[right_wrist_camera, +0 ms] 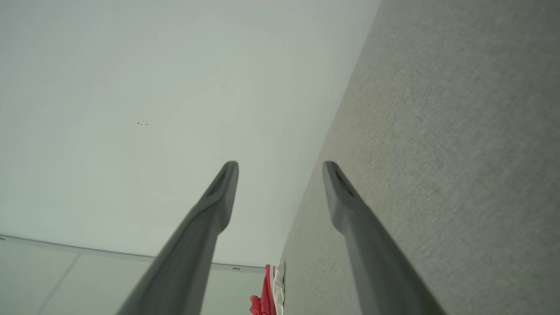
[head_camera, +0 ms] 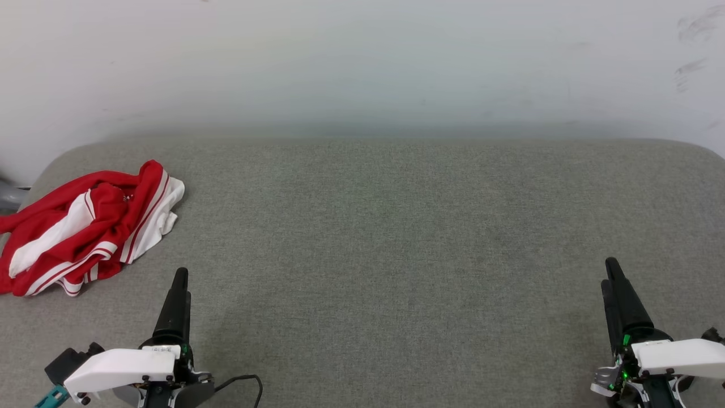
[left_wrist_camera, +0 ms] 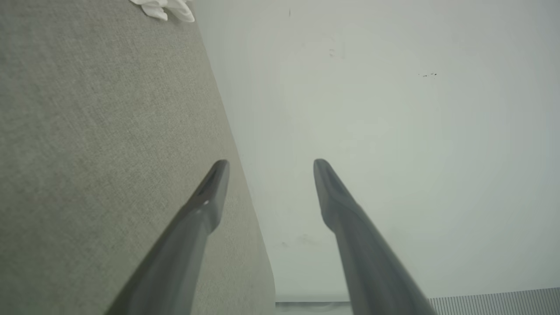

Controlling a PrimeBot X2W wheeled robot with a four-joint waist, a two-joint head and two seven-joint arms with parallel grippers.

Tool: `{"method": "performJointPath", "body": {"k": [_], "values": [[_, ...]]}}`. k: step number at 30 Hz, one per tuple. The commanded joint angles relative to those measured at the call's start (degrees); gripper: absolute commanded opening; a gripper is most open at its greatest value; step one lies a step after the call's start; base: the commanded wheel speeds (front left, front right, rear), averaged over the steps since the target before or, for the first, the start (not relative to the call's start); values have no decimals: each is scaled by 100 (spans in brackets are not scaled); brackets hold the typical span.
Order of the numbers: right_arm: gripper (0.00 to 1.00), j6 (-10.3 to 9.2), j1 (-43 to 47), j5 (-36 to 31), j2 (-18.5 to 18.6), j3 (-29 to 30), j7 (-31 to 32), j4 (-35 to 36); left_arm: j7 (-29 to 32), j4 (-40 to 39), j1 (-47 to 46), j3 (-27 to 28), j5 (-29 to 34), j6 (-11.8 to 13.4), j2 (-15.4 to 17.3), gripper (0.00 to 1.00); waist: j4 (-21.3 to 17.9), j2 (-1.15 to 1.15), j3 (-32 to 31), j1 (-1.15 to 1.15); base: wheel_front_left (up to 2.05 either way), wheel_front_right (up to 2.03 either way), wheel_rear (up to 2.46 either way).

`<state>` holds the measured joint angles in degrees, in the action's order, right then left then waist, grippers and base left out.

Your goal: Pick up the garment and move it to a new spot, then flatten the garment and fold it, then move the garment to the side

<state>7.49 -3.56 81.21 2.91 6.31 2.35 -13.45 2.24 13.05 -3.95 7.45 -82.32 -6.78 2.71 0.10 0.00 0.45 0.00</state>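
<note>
The garment (head_camera: 85, 226), red with white panels and striped trim, lies crumpled at the far left of the grey fabric surface (head_camera: 385, 238). A white corner of the garment (left_wrist_camera: 164, 8) shows at the top of the left wrist view, and a red and white bit of the garment (right_wrist_camera: 267, 293) at the bottom of the right wrist view. My left gripper (head_camera: 180, 283) is raised at the lower left, just right of and nearer than the garment, apart from it. My right gripper (head_camera: 612, 277) sits at the lower right. In the wrist views the left gripper (left_wrist_camera: 271, 164) and the right gripper (right_wrist_camera: 280, 166) stand open, holding nothing.
A pale wall (head_camera: 362, 62) rises behind the surface's far edge. The surface has rounded back corners. A black cable (head_camera: 243, 381) loops by my left wrist. A grey object (head_camera: 10, 195) pokes in at the left edge beyond the garment.
</note>
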Motion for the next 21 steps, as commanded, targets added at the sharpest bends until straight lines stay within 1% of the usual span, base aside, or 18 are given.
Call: {"method": "performJointPath", "body": {"k": [1,6,11,17,21], "values": [[100,0,-100,-322,1,-1,-70,200,-74,-198,-129,26,275,43,12,100,1,0,4,0,0,0,0],[100,0,-94,-1237,1,-37,-196,542,-198,-437,-117,-44,937,192,13,100,6,0,19,0,0,0,0],[100,0,-59,-2055,1,-138,-312,802,-314,-642,-83,-207,1806,414,13,100,10,0,31,0,0,0,0],[100,0,30,-2869,0,-268,-446,877,-445,-758,-30,-448,2735,656,18,100,15,0,33,0,0,0,0],[100,0,68,-3269,0,-302,-527,868,-528,-793,1,-572,3160,799,58,100,15,0,29,0,0,0,0]]}}
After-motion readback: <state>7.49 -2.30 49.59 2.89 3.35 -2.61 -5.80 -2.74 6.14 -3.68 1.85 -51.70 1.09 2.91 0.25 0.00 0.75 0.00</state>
